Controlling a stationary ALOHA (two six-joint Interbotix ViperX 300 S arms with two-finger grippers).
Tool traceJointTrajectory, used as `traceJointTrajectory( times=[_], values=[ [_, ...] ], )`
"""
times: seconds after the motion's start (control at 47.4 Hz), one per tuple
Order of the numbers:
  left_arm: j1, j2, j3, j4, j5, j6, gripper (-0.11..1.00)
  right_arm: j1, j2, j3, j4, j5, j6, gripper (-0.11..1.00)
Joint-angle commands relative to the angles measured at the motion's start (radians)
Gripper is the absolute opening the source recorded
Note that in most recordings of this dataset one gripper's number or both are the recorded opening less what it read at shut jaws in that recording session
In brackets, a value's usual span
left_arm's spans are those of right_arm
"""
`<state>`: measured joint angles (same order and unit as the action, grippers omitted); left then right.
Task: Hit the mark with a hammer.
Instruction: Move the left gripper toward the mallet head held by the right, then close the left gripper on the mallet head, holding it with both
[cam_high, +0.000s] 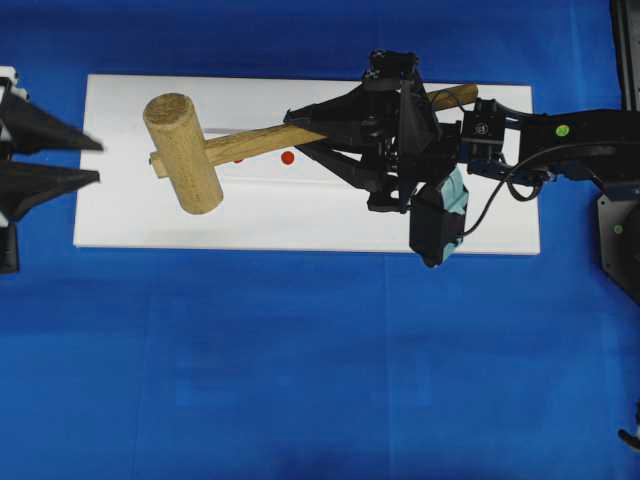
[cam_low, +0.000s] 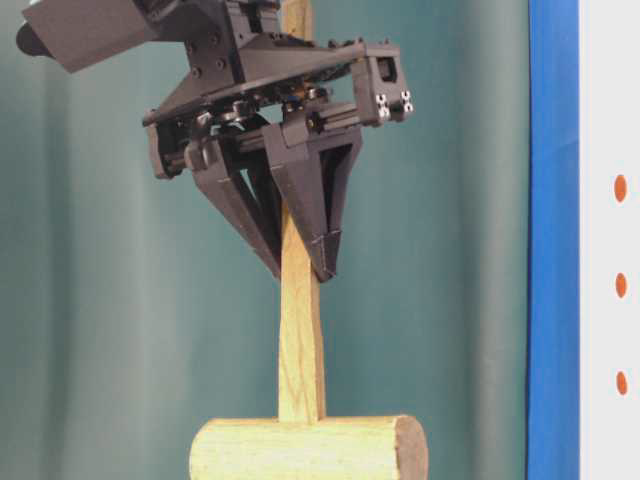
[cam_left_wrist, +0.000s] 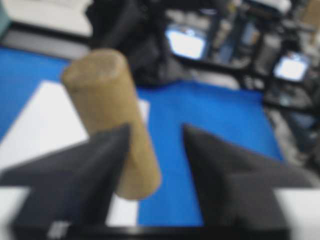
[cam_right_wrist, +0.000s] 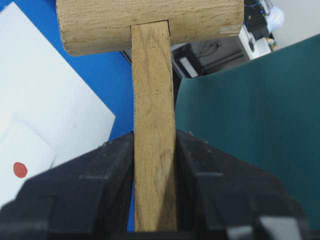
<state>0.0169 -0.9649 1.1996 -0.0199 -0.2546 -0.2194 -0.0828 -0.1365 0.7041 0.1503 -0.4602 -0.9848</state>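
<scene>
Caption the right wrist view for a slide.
Right gripper clamps the hammer by its handle, head held above the white board and a red mark.

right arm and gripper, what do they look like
The right arm is matte black with small green dots and a looping black cable. A teal and black camera block hangs at the wrist. The right gripper has black tapered wedge fingers and silver screws on its frame.
</scene>
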Motion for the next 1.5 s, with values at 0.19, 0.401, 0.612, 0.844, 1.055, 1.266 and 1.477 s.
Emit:
traceJointTrajectory(
  times=[0.19,0.401,0.612,0.844,1.055,1.266,1.477],
  values=[
    [0.069,0.018,-0.009,-0.002,0.011,-0.098,0.93,0.011,-0.032,-0.041,0.0,-0.021,-0.014,0.1],
    [0.097,0.054,-0.015,-0.002,-0.011,-0.104,0.93,0.012,-0.032,-0.044,0.0,-0.021,-0.02,0.1],
    [0.097,0.161,-0.041,-0.002,-0.124,-0.104,0.93,0.012,-0.032,-0.044,0.005,-0.018,-0.02,0.1],
    [0.075,0.298,-0.104,-0.002,-0.229,-0.103,0.93,0.011,-0.032,-0.044,0.006,-0.015,-0.02,0.1],
    [0.06,0.393,-0.155,-0.002,-0.258,-0.104,0.93,0.009,-0.032,-0.046,0.006,-0.012,-0.02,0.1],
    [0.061,0.449,-0.192,-0.002,-0.261,-0.104,0.93,0.005,-0.032,-0.048,0.008,0.009,-0.02,0.1],
    [0.06,0.449,-0.195,-0.003,-0.253,-0.118,0.89,0.002,-0.032,-0.054,0.023,0.025,-0.018,0.1]
  ],
)
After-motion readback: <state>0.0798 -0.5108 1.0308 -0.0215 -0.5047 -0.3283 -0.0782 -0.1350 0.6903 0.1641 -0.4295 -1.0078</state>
